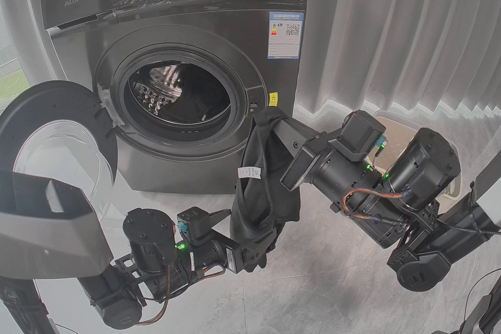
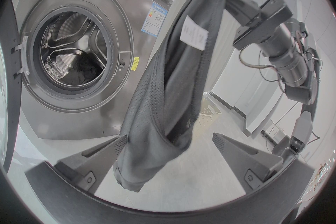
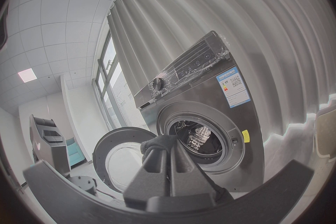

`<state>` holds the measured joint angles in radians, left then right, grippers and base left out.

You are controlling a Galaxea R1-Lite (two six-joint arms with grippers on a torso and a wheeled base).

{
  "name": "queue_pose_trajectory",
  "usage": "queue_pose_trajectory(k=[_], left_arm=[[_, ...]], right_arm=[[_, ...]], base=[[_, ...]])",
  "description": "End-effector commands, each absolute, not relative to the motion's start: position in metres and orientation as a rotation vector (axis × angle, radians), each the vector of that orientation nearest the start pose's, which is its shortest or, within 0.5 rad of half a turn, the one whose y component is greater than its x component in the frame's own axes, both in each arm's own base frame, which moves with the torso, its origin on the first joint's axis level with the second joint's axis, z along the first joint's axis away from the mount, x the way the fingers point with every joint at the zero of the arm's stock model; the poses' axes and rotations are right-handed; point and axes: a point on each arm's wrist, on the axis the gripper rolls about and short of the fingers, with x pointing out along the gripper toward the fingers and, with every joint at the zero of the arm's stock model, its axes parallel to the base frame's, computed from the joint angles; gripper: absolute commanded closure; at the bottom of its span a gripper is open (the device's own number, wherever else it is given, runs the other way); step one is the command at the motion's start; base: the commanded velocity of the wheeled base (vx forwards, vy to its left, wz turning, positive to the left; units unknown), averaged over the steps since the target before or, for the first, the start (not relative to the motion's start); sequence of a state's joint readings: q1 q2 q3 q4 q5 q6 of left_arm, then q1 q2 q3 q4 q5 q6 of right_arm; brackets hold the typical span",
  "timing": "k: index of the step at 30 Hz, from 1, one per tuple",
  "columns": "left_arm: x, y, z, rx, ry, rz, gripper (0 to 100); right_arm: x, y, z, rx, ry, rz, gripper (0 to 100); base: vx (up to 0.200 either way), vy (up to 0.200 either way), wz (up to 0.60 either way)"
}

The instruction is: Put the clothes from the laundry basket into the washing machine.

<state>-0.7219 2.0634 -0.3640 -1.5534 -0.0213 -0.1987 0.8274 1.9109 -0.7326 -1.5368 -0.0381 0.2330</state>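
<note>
A black garment (image 1: 261, 183) with a white tag hangs in front of the washing machine (image 1: 209, 27), right of its open drum (image 1: 177, 95). My right gripper (image 1: 267, 117) is shut on the garment's top edge; in the right wrist view the shut fingers (image 3: 170, 165) pinch dark cloth (image 3: 155, 142). My left gripper (image 1: 255, 250) sits low, at the garment's hanging end. In the left wrist view it is open (image 2: 168, 139), with the cloth's (image 2: 168, 88) lower end dangling between the spread fingers. Something dark (image 2: 84, 70) lies inside the drum.
The round machine door (image 1: 57, 142) stands swung open at the left. A pale laundry basket (image 1: 399, 134) sits on the floor at the right, mostly behind my right arm. White curtains (image 1: 407, 22) hang behind. The floor in front is light tile.
</note>
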Motion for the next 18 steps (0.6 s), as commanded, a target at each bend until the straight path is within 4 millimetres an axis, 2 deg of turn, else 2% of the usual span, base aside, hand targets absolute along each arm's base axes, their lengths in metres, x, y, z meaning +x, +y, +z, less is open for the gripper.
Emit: queue_pose_trajectory(k=[1, 9, 14, 15, 18], left_arm=[[0.237, -0.200, 0.053, -0.130, 0.228, -0.701, 0], [0.255, -0.208, 0.044, -0.135, 0.212, -0.686, 0], [0.269, -0.210, 0.045, -0.148, 0.176, -0.665, 0], [0.270, -0.211, 0.046, -0.149, 0.170, -0.663, 100], [0.270, -0.210, 0.047, -0.151, 0.168, -0.662, 100]], right_arm=[[0.220, 0.248, 0.187, 0.377, -0.241, 0.836, 100], [0.217, 0.250, 0.187, 0.381, -0.237, 0.843, 100], [0.216, 0.250, 0.188, 0.383, -0.237, 0.847, 100], [0.215, 0.250, 0.188, 0.384, -0.238, 0.847, 100], [0.217, 0.248, 0.190, 0.386, -0.245, 0.841, 100]], base=[[0.000, 0.000, 0.00], [0.000, 0.000, 0.00], [0.000, 0.000, 0.00], [0.000, 0.000, 0.00], [0.000, 0.000, 0.00]])
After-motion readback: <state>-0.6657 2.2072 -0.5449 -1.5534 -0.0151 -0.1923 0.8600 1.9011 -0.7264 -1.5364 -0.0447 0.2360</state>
